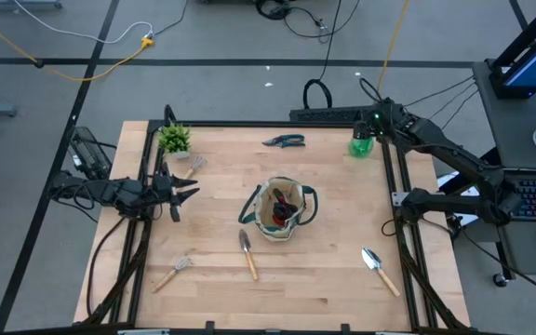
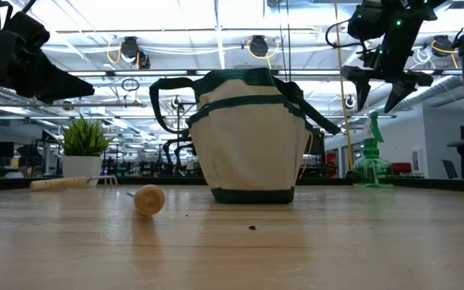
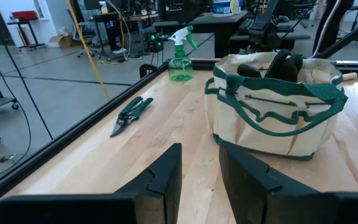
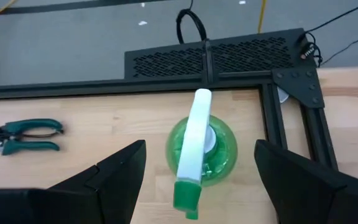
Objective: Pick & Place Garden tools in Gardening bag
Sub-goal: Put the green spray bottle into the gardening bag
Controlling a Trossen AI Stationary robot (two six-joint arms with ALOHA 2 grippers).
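The beige gardening bag [image 1: 277, 209] with green trim stands upright mid-table, with dark tools and a red item inside; it also shows in the low view [image 2: 248, 137] and the left wrist view [image 3: 278, 106]. The green spray bottle [image 1: 362, 144] stands upright at the far right. My right gripper [image 4: 201, 180] is open wide just above the bottle [image 4: 201, 146], one finger on either side of its white and green head; the low view [image 2: 379, 101] shows it clear of the bottle [image 2: 370, 157]. My left gripper [image 1: 182, 193] is open and empty, raised left of the bag, pointing at it.
Green-handled pruning shears [image 1: 284, 141] lie at the far middle. A trowel [image 1: 247, 253] lies near the bag's front, another trowel [image 1: 380, 270] front right, and a hand rake [image 1: 172, 273] front left. A potted plant [image 1: 174, 140] and a small rake [image 1: 194, 163] sit far left.
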